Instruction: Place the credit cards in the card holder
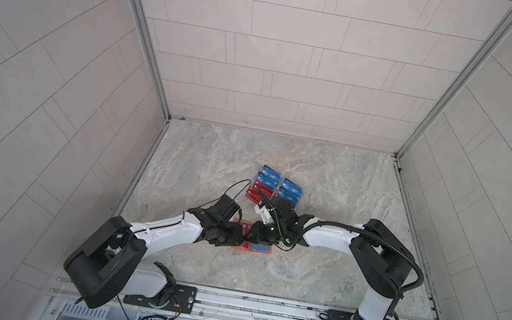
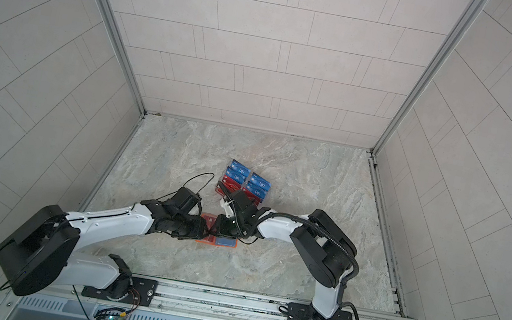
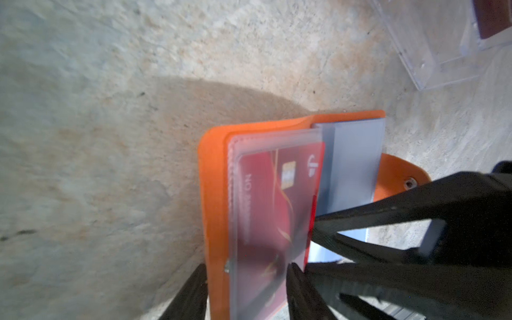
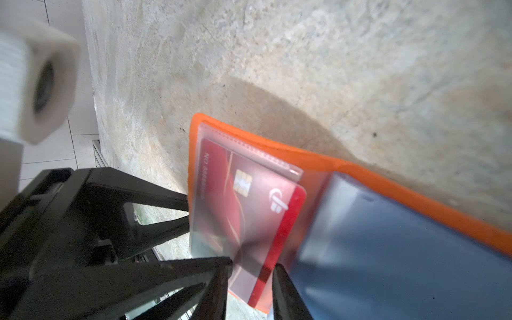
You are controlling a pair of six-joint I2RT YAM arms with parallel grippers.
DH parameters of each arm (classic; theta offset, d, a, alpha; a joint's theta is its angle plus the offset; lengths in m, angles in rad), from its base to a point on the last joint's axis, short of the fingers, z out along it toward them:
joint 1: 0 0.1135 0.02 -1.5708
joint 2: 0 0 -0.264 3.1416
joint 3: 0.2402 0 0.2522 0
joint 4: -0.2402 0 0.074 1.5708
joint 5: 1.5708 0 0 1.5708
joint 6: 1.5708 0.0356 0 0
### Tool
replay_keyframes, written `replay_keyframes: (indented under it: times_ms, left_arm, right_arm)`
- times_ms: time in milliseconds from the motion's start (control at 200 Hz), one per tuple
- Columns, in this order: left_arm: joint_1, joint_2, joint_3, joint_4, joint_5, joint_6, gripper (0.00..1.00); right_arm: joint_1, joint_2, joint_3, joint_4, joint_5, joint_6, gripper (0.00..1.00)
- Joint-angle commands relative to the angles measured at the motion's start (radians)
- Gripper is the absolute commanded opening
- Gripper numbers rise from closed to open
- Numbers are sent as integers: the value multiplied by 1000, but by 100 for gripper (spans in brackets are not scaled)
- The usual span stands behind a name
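Between the parted jaws of the right gripper lies the bare edge of the card, the rest inside the sleeve of the holder. The left gripper straddles that page; whether it clamps I cannot tell. Light, stiff, slick: I'd push the edge.

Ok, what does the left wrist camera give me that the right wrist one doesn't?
Only the left wrist view: the snap tab and a clear plastic rack. Only the right wrist view: a white fitting and the tiled wall. Both: the open orange holder on the stone table, with the red card poking its edge out of the clear sleeve.
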Motion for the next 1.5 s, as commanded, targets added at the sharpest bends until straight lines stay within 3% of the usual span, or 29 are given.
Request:
replay_keyframes:
  times_ms: [0,230,521,726,961,1492]
  left_arm:
    - [-2,-16,20,-47,-23,25,51]
    - [23,-7,67,-152,-28,74,52]
    - [45,-105,192,-280,2,109,50]
    - [44,-43,250,-171,147,87,46]
    - [16,103,234,6,203,49,46]
    - [-6,230,154,134,207,18,46]
  right_arm:
    - [-7,-67,20,-118,39,-55,32]
    - [-37,-169,-17,-223,87,-117,33]
    - [-72,-128,25,-257,72,-174,28]
    - [-93,-134,13,-270,102,-193,18]
    - [-93,-116,-17,-255,146,-182,16]
    - [-93,-81,-31,-247,153,-185,16]
